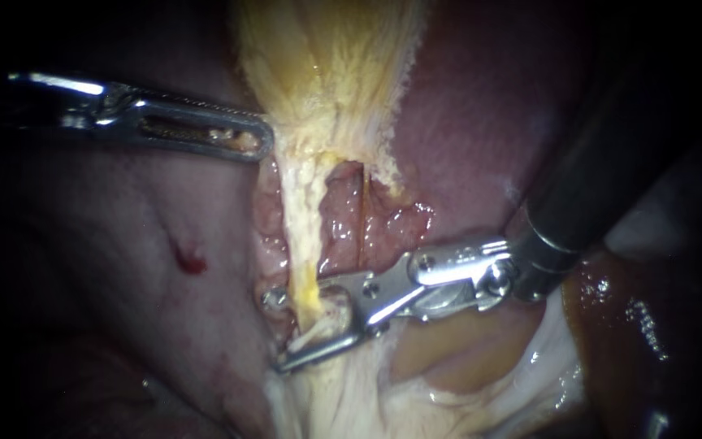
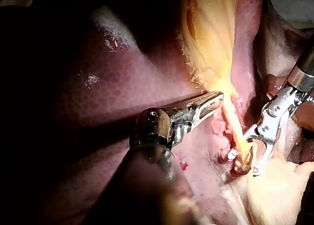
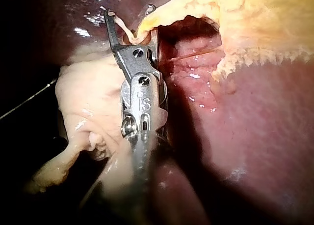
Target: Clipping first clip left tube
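Right instrument [image 1: 279,332] came in from 2 o'clock, claw spread and straddling the left tube [image 1: 302,244] low down, toward 6 o'clock of the cleared window. Left instrument [image 1: 257,142] came in from 9 o'clock, tip against the yellow tissue [image 1: 327,73] above. Couldn't tell whether its claw pinched it. To clip well, I'd judge: seat the tube deep in the claw, both tips showing past it, claw square across, thin right tube [image 1: 361,219] left outside, then squeeze fully.

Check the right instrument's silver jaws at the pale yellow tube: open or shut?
Open: right instrument jaws straddle the yellow tube, gap visible.
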`<state>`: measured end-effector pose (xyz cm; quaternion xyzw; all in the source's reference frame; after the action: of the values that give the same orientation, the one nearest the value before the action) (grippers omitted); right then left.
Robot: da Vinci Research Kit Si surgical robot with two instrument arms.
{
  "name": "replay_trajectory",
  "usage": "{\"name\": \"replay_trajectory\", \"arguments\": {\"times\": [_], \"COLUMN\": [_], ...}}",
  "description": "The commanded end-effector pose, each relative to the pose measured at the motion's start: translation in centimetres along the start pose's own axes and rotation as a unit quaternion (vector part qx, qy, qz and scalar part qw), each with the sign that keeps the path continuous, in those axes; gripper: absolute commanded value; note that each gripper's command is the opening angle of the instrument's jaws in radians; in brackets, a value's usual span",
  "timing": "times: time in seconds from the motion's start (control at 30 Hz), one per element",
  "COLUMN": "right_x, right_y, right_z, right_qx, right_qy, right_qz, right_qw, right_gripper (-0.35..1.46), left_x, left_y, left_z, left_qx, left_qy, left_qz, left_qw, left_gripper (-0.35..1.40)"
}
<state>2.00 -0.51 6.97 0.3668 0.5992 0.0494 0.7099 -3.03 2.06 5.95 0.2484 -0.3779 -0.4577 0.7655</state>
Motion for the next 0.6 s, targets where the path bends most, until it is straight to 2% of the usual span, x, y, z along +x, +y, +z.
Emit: {"name": "replay_trajectory", "arguments": {"times": [0.03,0.2,0.6], "right_x": [0.02,0.07,0.16], "right_y": [-0.02,-0.11,-0.21], "right_z": [0.0,0.01,-0.01], "right_qx": [0.001,0.005,0.009], "right_qy": [0.001,0.002,0.006], "right_qz": [0.0,-0.001,0.0], "right_qw": [1.0,1.0,0.9999], "right_gripper": [0.49,0.49,0.49], "left_x": [0.0,-0.01,-0.01], "left_y": [0.0,0.01,0.08], "left_z": [0.0,0.0,0.01], "left_qx": [0.0,0.0,-0.001], "left_qy": [0.0,0.0,-0.001], "left_qz": [0.0,0.0,0.0], "left_qw": [1.0,1.0,1.0], "left_gripper": [-0.35,-0.35,-0.35]}}
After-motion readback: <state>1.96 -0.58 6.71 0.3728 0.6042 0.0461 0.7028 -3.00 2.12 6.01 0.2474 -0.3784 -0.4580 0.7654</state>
